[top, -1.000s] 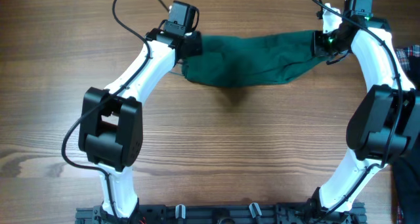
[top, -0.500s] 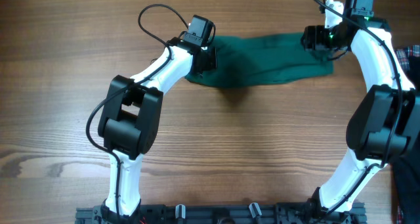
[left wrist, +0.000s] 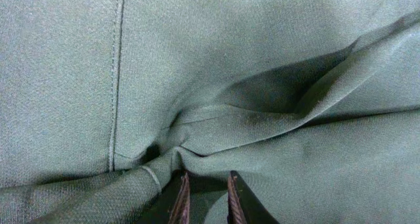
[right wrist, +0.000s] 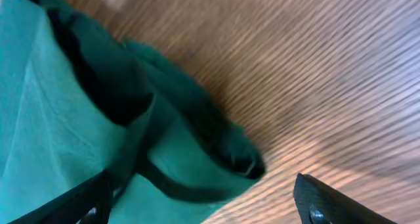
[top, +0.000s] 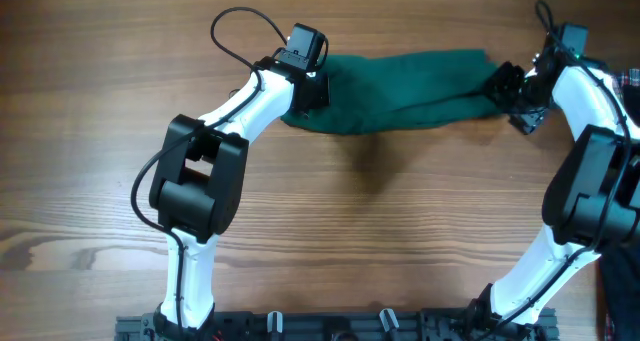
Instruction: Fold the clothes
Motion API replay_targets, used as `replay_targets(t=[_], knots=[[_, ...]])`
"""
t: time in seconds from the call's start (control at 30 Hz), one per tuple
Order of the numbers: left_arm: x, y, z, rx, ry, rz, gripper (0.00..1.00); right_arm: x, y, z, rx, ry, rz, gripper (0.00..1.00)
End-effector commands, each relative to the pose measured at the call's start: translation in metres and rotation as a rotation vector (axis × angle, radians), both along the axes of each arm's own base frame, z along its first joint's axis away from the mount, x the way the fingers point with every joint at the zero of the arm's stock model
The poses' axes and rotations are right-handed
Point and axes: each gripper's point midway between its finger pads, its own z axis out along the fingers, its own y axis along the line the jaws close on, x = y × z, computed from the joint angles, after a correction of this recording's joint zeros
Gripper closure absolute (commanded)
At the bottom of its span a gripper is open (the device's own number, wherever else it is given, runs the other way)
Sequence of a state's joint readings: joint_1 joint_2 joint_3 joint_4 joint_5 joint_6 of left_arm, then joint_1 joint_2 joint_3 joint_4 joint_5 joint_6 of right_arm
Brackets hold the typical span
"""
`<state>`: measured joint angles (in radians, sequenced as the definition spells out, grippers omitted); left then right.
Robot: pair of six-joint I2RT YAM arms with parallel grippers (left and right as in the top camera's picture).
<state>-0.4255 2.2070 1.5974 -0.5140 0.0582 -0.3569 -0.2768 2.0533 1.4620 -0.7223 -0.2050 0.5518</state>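
Find the right gripper (right wrist: pixel 203 198) spread wide and gripping nothing, with a folded corner of the dark green clothes (right wrist: pixel 72 119) just ahead of its fingertips on the table (right wrist: pixel 315 60). Find the left gripper (left wrist: pixel 207 198) almost pressed together, tips nosed into a bunched fold of the clothes; cannot tell if pinching cloth. From overhead, see the clothes stretched as a long crumpled band across the table's far side, left gripper over its left end, right gripper at its right end

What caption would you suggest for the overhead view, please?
Dark green garment bunched on the wooden table, left gripper at one end, right gripper with jaws open beside the other.
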Motion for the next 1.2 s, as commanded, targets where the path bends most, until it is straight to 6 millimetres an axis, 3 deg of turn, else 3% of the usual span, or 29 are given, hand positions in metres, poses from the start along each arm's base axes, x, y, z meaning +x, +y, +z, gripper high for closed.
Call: replay_targets(t=[0.0, 0.07, 0.2, 0.33, 0.4, 0.57, 0.73, 1.03, 1.17], knots=[[0.003, 0.002, 0.005, 0.007, -0.012, -0.005, 0.79, 0.002, 0.014, 0.004, 0.101, -0.004, -0.100, 0.09], [0.003, 0.002, 0.005, 0.007, -0.012, -0.005, 0.79, 0.010, 0.019, 0.008, 0.133, -0.038, -0.100, 0.07], [0.002, 0.002, 0.004, 0.009, -0.009, -0.005, 0.79, 0.012, 0.021, 0.005, 0.201, -0.021, -0.275, 0.06], [-0.001, 0.003, 0.002, 0.015, 0.006, -0.005, 0.79, 0.009, 0.030, 0.003, 0.240, -0.019, -0.234, 0.04], [-0.001, 0.003, 0.001, 0.015, 0.007, -0.005, 0.79, 0.017, 0.038, 0.009, 0.272, -0.070, -0.150, 0.00], [-0.003, 0.004, -0.003, 0.018, 0.013, -0.005, 0.78, 0.018, 0.033, 0.031, 0.239, -0.108, -0.172, 0.00], [-0.004, 0.005, -0.004, 0.018, 0.012, -0.005, 0.78, 0.001, 0.030, 0.009, 0.200, -0.005, -0.244, 0.00], [-0.004, 0.005, -0.004, 0.019, 0.013, -0.005, 0.77, 0.006, 0.019, 0.003, 0.142, -0.013, -0.303, 0.00], [-0.006, 0.006, -0.005, 0.022, 0.022, -0.006, 0.74, 0.008, 0.028, -0.026, 0.163, 0.037, -0.336, 0.00]])
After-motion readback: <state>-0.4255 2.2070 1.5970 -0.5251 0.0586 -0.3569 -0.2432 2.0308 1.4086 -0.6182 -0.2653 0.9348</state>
